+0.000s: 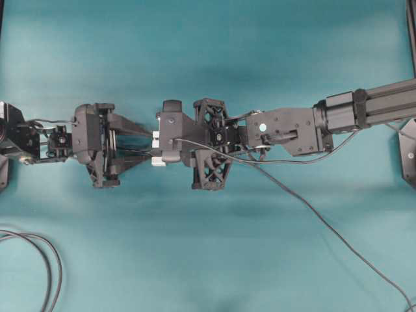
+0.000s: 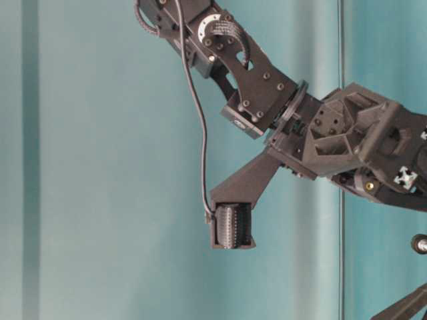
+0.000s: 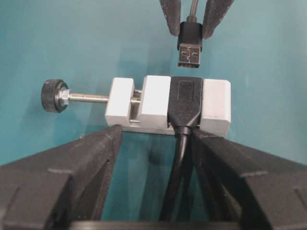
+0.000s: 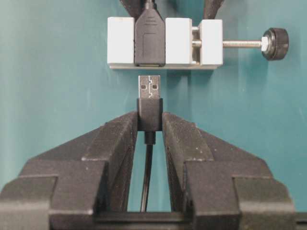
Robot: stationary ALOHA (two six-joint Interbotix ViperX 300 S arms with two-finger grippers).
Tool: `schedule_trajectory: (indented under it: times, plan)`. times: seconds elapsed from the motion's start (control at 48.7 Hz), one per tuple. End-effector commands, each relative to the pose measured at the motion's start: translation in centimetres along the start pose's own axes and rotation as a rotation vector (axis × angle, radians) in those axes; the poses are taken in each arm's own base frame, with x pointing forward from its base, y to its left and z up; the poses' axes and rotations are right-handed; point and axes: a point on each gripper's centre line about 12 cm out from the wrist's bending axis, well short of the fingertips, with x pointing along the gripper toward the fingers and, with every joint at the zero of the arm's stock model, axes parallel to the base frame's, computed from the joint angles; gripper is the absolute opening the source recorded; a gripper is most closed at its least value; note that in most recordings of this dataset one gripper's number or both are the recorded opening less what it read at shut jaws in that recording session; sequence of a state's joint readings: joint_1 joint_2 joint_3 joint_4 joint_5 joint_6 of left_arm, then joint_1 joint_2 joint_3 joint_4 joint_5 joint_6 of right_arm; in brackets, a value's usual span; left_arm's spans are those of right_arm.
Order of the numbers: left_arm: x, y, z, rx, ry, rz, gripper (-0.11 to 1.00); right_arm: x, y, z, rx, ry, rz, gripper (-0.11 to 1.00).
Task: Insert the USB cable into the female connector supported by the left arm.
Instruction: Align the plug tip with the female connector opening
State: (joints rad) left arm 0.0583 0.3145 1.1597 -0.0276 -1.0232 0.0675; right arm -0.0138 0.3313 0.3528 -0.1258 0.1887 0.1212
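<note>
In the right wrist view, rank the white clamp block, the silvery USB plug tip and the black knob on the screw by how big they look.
Largest to smallest:
1. white clamp block
2. silvery USB plug tip and black knob: these look about alike, so no ranking between them.

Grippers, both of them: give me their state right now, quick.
Left gripper: open, fingers spread behind the female connector, not clamping it.
Right gripper: shut on the USB cable.

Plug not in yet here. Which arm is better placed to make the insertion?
Right. Its gripper holds the USB cable plug lined up just short of the female connector; the left gripper, jaws wide, only sits at the white block's near edge.
</note>
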Motion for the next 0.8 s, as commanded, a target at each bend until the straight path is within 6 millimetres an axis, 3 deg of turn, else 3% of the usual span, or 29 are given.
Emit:
schedule_trajectory:
  times: [0.0,0.781]
  plan:
    - [0.18,0.06,0.63,0.014,-0.028,0.002,0.74,-0.65,-0.09,1.53,0.002,-0.043,-0.001,0.22]
    - [0.18,0.02,0.69,0.016,-0.032,0.001,0.74,0.10,-0.08,2.02,0.002,-0.045,-0.002,0.22]
